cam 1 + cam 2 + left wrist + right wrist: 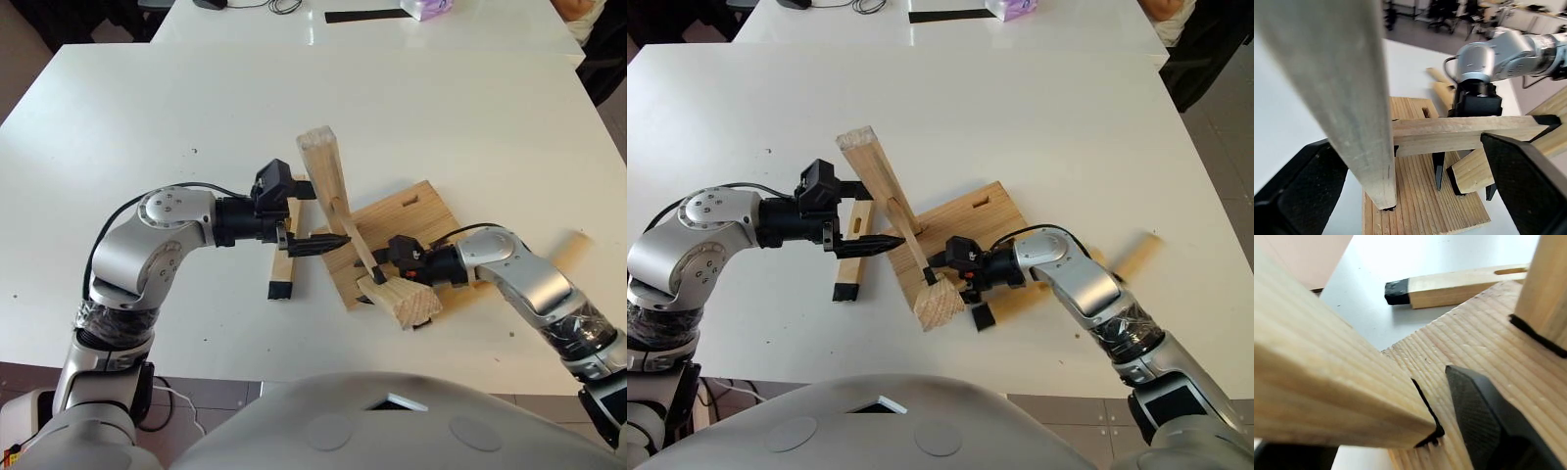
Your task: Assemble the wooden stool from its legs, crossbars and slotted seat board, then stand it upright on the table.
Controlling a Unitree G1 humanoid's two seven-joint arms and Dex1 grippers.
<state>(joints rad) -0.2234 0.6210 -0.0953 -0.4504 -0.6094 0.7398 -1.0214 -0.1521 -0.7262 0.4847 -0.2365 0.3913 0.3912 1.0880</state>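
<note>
Seen from the head, the seat board [411,220] lies flat on the white table [118,108], closer to the front edge than to the far one. Two legs stand up from it, a tall leg [323,166] and a near leg [404,299], and a thin crossbar [361,243] joins them. The left gripper [328,242] points at the tall leg from the left. The right gripper [384,258] is at the foot of the near leg; a small mark on its housing is too small to read. A loose leg [282,257] lies just beside the board's left corner. Another leg [560,250] lies close to the board's right side, under the right arm. Wide bare table lies behind and to the left.

In the left wrist view the fingers [1298,196] are apart, with the tall leg between them and free space on one side.

In the right wrist view the near leg enters a black-rimmed slot. This gripper is not clamped.
</note>
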